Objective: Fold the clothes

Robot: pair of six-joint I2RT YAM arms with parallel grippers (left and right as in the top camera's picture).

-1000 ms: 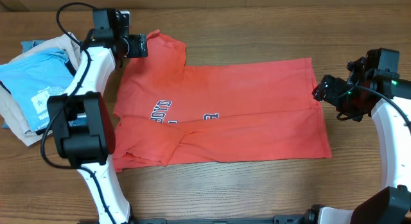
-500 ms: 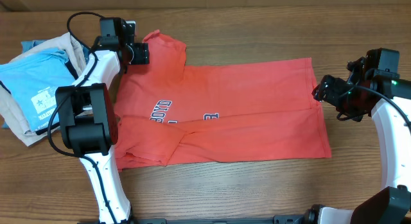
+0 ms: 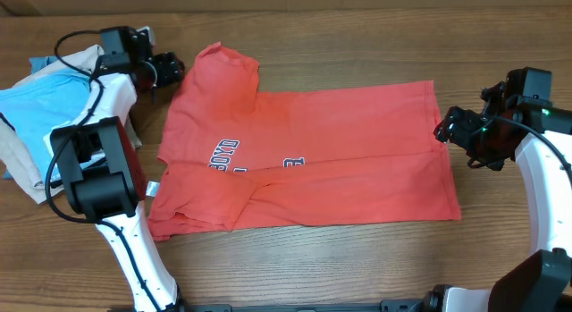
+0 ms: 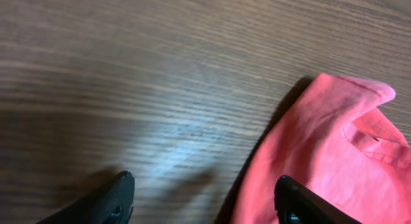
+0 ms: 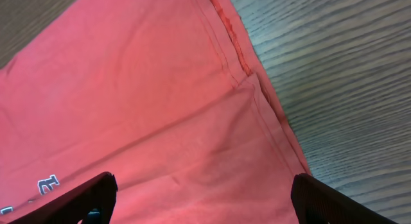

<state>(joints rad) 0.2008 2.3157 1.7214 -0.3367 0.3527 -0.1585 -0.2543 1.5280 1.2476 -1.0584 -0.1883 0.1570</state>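
The coral-red T-shirt (image 3: 304, 156) lies on the wooden table, its near long side folded up over the body, dark-and-white lettering showing at left of centre, a small white tag at its lower left. My left gripper (image 3: 170, 69) is open and empty just left of the shirt's upper left sleeve; the left wrist view shows that sleeve (image 4: 327, 153) under the right finger. My right gripper (image 3: 444, 129) is open and empty over the shirt's right hem, which fills the right wrist view (image 5: 160, 108).
A light blue printed T-shirt (image 3: 40, 115) lies on beige and denim folded garments (image 3: 22, 173) at the far left, beside the left arm. Bare wooden table (image 3: 357, 44) surrounds the shirt.
My left gripper has moved left off the shirt's upper left sleeve onto bare table. The sleeve is still rumpled. The right arm has not moved.
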